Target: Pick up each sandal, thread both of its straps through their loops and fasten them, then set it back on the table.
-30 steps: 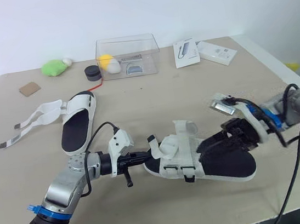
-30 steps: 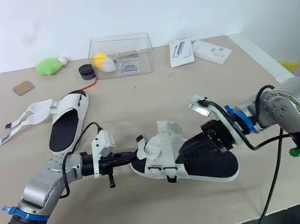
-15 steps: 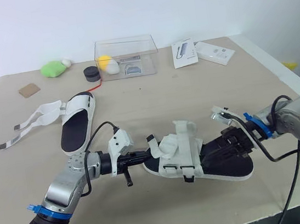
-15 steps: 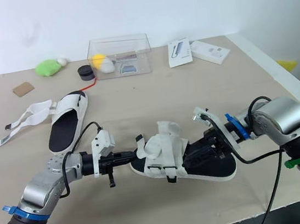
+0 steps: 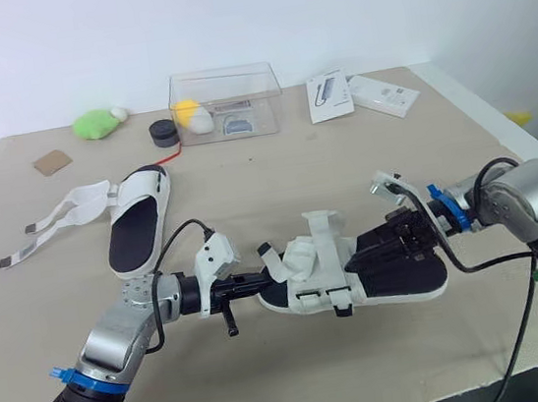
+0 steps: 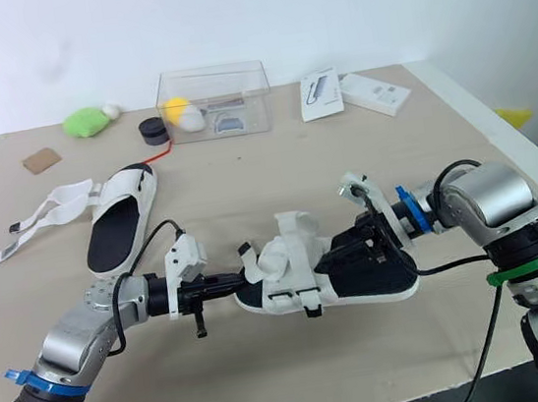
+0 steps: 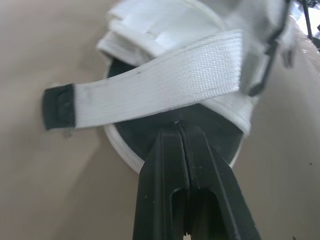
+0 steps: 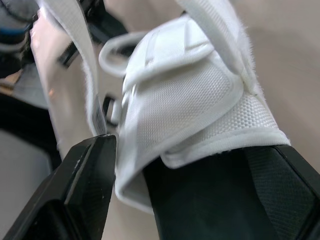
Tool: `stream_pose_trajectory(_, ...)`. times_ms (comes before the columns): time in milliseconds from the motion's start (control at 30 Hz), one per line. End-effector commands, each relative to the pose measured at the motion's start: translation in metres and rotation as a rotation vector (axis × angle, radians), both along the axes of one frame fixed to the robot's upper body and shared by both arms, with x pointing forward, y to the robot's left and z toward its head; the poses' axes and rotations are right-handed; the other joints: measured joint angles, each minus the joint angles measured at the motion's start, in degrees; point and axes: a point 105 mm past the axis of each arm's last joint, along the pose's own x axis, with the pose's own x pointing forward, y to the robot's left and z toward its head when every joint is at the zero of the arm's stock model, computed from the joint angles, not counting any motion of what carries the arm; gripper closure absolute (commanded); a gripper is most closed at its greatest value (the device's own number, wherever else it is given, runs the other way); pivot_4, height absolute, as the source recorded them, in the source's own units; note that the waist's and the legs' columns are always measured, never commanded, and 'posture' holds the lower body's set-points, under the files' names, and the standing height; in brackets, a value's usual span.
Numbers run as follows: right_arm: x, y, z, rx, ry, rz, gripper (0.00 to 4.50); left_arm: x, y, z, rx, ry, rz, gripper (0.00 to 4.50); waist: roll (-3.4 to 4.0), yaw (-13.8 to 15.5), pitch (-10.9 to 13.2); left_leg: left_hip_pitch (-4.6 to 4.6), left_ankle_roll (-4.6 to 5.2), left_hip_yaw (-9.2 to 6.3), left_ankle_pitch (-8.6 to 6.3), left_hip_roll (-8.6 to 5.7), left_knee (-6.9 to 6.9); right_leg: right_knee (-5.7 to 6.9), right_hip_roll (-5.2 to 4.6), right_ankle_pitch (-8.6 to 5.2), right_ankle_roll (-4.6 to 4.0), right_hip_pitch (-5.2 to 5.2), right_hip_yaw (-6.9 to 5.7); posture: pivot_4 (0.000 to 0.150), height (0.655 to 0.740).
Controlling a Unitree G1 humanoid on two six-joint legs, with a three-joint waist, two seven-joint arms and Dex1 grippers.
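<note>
- Left pincer [image 5: 258, 283] is clenched, its tips pressed together with nothing between them. It touches the toe rim of the near sandal [image 5: 317, 264], just under a loose white strap [image 7: 160, 85].
- Its arm reaches in from 7 o'clock, forearm low and nearly level, pointing toward 3 o'clock.
- Right pincer [image 5: 401, 241] grasps the same sandal at the heel, with the black insole lying between its fingers [image 8: 87, 182].
- That arm comes in from 4 o'clock with the elbow bent and the wrist aimed toward 9 o'clock, so the two pincers face each other along the shoe.
- The near sandal lies sole down on the beige table [image 5: 276, 180], just toward 6 o'clock of centre. Its toe points to 9 o'clock and its heel to 3 o'clock, and its white upper is bunched over the forefoot.
- Two sandals are on the table. The second sandal [image 5: 138, 223] lies at 9 o'clock, well apart from both pincers, its two straps [image 5: 57, 214] spread flat on the table toward 9 o'clock.
- One clear box [image 5: 226, 102] stands at 12 o'clock, with a yellow and a white item inside it.
- Beside the box, toward 11 o'clock, are one black round object [image 5: 166, 130] and one green toy [image 5: 97, 121].
- One brown card [image 5: 52, 161] lies toward 10 o'clock.
- Two white packets [image 5: 332, 93] lie side by side at 1 o'clock.
</note>
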Motion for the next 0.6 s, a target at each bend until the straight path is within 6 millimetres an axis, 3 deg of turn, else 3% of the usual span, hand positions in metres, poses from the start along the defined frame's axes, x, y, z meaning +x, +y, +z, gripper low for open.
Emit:
stream_pose_trajectory(33,0.018,0.001,0.019,0.029,-0.136,-0.059,0.18,-0.003,-0.002,-0.003,0.009,0.014,-0.010,4.50,0.00,-0.05,0.00,0.00,0.00,0.00,0.00,0.01,0.00,0.00,0.01,0.00,-0.01,0.01,0.00,0.150,0.7400)
stream_pose_trajectory(167,0.014,0.006,0.022,0.051,-0.106,-0.030,0.18,-0.003,-0.002,-0.003,0.010,0.015,-0.011,4.50,0.01,-0.03,0.01,-0.01,0.05,0.02,0.04,0.01,0.00,0.01,0.03,0.06,-0.02,-0.02,0.02,0.150,0.7400)
stream_pose_trajectory(267,0.015,0.001,0.018,0.031,-0.127,-0.026,0.18,-0.002,-0.001,-0.003,0.010,0.015,-0.007,4.50,0.01,-0.03,0.00,-0.01,0.05,0.00,0.04,0.01,0.00,0.00,0.02,0.05,-0.02,-0.01,0.00,0.150,0.7400)
stream_pose_trajectory(433,0.017,-0.017,0.033,0.050,-0.173,-0.013,0.18,-0.003,0.000,-0.003,0.009,0.017,-0.001,4.50,0.01,-0.03,0.01,-0.01,0.05,0.03,0.04,0.00,0.00,0.00,0.01,0.05,-0.01,-0.01,0.02,0.150,0.7400)
stream_pose_trajectory(600,-0.011,-0.023,0.057,0.137,-0.122,0.129,0.18,-0.002,0.000,-0.003,0.011,0.017,-0.002,4.50,0.07,-0.01,0.03,-0.01,0.05,0.02,0.04,0.00,-0.02,0.00,0.02,0.03,-0.02,-0.02,0.01,0.150,0.7400)
